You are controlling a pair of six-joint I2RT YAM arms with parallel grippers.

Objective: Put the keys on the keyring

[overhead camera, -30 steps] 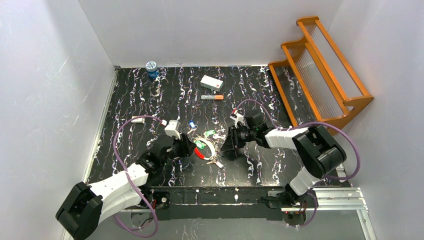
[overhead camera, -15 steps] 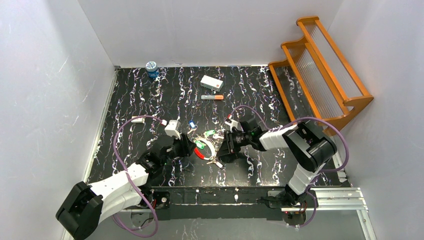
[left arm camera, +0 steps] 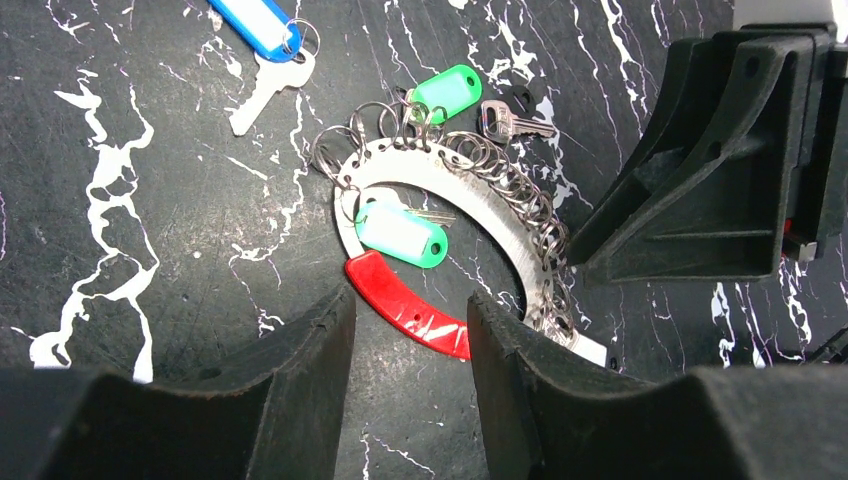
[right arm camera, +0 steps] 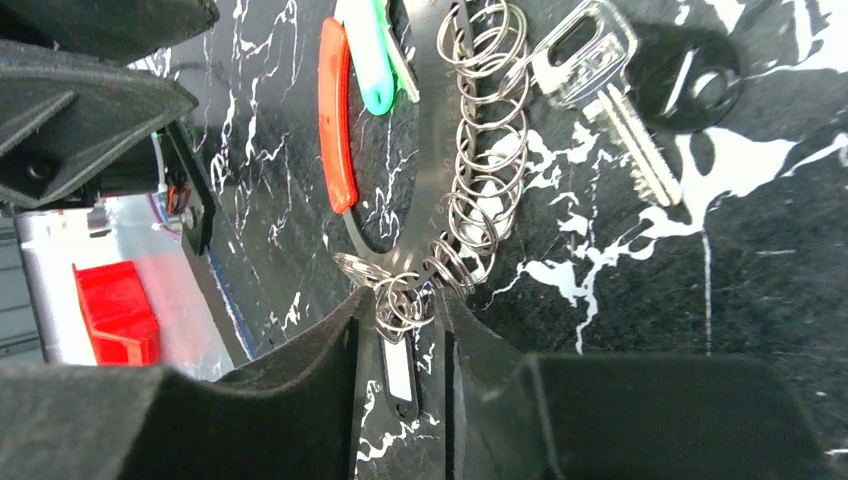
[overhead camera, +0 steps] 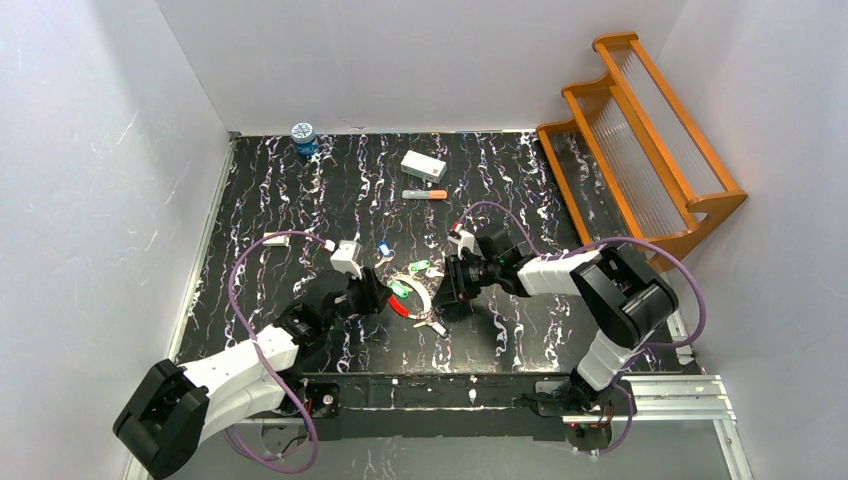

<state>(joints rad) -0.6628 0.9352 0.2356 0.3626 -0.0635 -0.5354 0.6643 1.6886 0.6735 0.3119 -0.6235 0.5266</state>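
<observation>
The keyring (overhead camera: 415, 292) lies flat on the black table, a silver band (left arm camera: 500, 195) strung with small wire rings, with a red part (left arm camera: 405, 300). A green-tagged key (left arm camera: 400, 232) rests inside the loop and another green-tagged key (left arm camera: 445, 88) at its far edge. The blue-tagged key (left arm camera: 262, 27) lies loose beyond, and a silver key (left arm camera: 515, 122) beside the band. My left gripper (left arm camera: 410, 308) is open just short of the red part, holding nothing. My right gripper (right arm camera: 402, 300) stands narrowly open astride a black tag (right arm camera: 398, 372) hanging from the wire rings (right arm camera: 480, 150).
A wooden rack (overhead camera: 640, 130) fills the back right. A white box (overhead camera: 423, 165), an orange-tipped marker (overhead camera: 425, 194) and a blue jar (overhead camera: 303, 135) sit at the back. A loose key (overhead camera: 432, 326) lies near the ring's front. The right gripper's body (left arm camera: 720, 170) stands close beside the ring.
My right gripper has slid left up to the ring's right side, its jaws narrowing then easing slightly. The left arm and the ring have stayed almost still.
</observation>
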